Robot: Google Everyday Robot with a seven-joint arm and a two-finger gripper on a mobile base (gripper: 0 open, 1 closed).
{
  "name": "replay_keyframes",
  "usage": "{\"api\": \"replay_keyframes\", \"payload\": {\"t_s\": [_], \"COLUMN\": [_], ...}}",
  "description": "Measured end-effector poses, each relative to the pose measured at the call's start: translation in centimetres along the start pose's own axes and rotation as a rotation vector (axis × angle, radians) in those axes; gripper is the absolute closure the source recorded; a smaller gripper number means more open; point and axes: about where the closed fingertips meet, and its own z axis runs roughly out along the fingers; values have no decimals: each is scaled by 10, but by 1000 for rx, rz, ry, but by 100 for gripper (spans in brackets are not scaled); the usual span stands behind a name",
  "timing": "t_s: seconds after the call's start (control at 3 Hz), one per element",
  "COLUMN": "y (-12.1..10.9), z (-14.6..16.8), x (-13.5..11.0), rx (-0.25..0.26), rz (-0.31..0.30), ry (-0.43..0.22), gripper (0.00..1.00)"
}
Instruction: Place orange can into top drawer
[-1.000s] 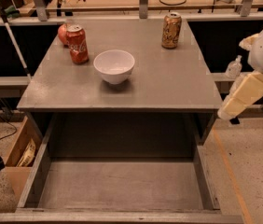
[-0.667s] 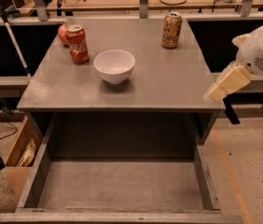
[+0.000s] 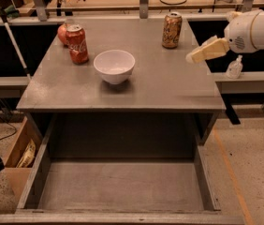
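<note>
The orange can (image 3: 172, 30) stands upright at the back right of the grey tabletop (image 3: 169, 86). The top drawer (image 3: 122, 186) is pulled out below the table's front edge, its flat grey bottom bare. My gripper (image 3: 193, 57) comes in from the right on a white arm, above the table's right edge. It is a little to the right of the can and nearer the front, apart from it, and holds nothing.
A white bowl (image 3: 114, 65) sits mid-table. A red Coca-Cola can (image 3: 77, 44) stands at the back left with a red apple (image 3: 63, 33) behind it. A small clear bottle (image 3: 235, 67) is on a ledge at right. A cardboard box (image 3: 22, 153) is on the floor left.
My gripper has moved back and left, from beside the table's right front corner to above its right edge, closer to the orange can. The objects on the table have not moved.
</note>
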Motion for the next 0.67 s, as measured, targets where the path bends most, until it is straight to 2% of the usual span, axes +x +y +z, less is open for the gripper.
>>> {"api": "replay_keyframes", "payload": {"t_s": [0.33,0.67], "y": [-27,-27], "z": [29,29], "x": [-21,-21], "rx": [33,33], "rz": [39,39], "ry": [-156,-156], "gripper": [0,0]}}
